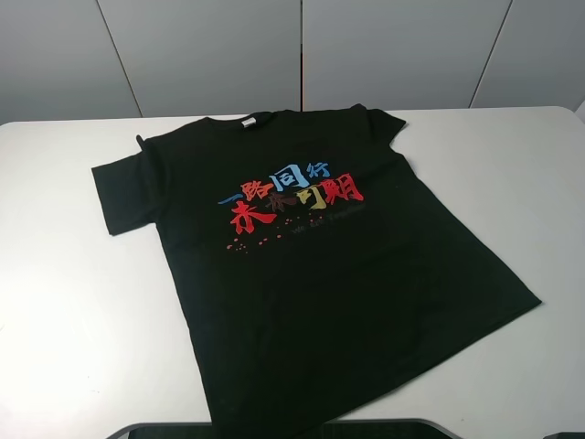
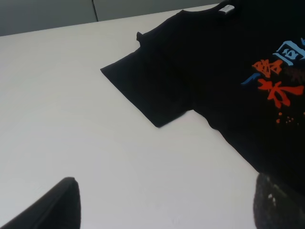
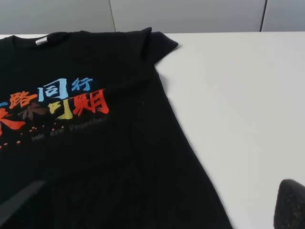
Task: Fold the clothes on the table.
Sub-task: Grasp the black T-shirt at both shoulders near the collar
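Observation:
The black T-shirt lies flat and face up on the white table, turned a little, with its collar and white neck label toward the far edge. Blue, red and yellow characters are printed on the chest. The sleeve on the left is spread out. The sleeve on the right lies bunched close to the body. The left gripper is open above bare table near the left sleeve. The right gripper is open above the shirt's right side. Neither gripper shows in the exterior view.
A grey panelled wall stands behind the table's far edge. A dark part of the robot's base shows at the near edge, where the shirt's hem reaches. Bare white tabletop lies on both sides of the shirt.

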